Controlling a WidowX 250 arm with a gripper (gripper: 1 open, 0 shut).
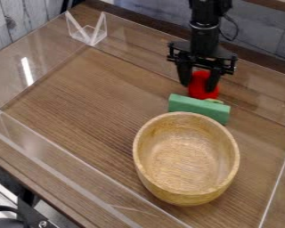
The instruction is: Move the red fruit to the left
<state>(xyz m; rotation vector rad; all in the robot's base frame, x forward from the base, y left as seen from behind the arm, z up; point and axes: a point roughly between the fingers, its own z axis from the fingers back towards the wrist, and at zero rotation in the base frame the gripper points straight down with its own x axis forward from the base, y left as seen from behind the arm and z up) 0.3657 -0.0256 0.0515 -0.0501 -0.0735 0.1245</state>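
The red fruit sits on the wooden tabletop at the back right, just behind the flat green block. My gripper has come straight down over it. Its two black fingers stand on either side of the fruit and are drawn in against its sides. The fruit's upper part is hidden between the fingers, and its lower red part shows, resting on the table.
A wooden bowl stands at the front, close to the green block. Clear plastic walls fence the table, with a clear bracket at the back left. Bare wood stretches to the left of the fruit.
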